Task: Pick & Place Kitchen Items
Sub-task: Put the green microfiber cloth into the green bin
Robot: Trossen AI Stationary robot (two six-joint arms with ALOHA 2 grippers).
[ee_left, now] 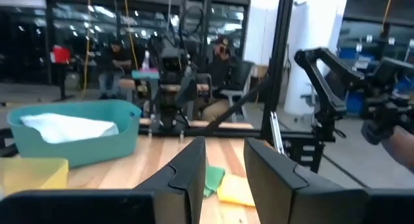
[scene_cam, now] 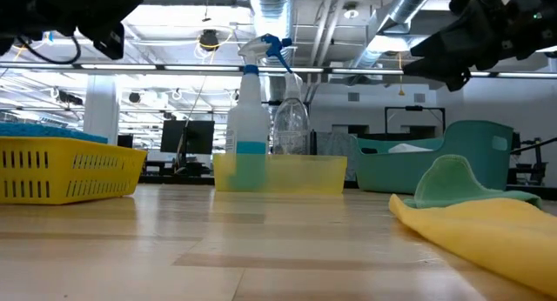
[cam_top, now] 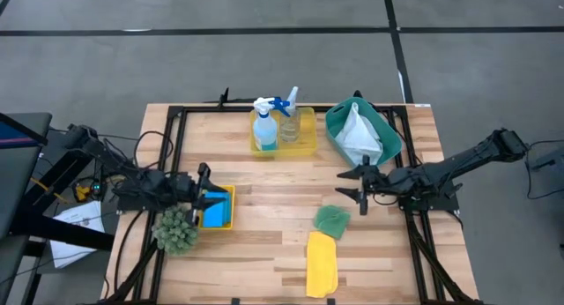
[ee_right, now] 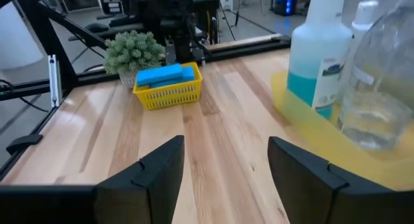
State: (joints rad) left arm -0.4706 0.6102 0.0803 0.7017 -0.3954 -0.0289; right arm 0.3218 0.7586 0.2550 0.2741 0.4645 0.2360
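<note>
Could clip the teal bin (cam_top: 388, 139), close at one side of the right pincer (cam_top: 349, 186), on any reach for the white cloth (cam_top: 357, 129) heaped inside; would likely drag the bin along with the cloth. Might topple the spray bottle (cam_top: 263, 129) or the clear bottle (cam_top: 289, 122), farther ahead on that same side in the yellow tray (cam_top: 308, 148), if swung wide; both tall and probably easy to tip. Holds nothing at present: fingers about half open, raised above bare wood. Risks pinching only a fold of the yellow cloth (cam_top: 322, 263) or the green cloth (cam_top: 332, 219), near on the opposite side, and shedding it midway. As for the left pincer (cam_top: 204, 197): slightly parted, empty, right at the small basket (cam_top: 233, 208) of blue sponges (cam_top: 214, 219); could snag the rim, or nudge the potted plant (cam_top: 174, 230) just beside
</note>
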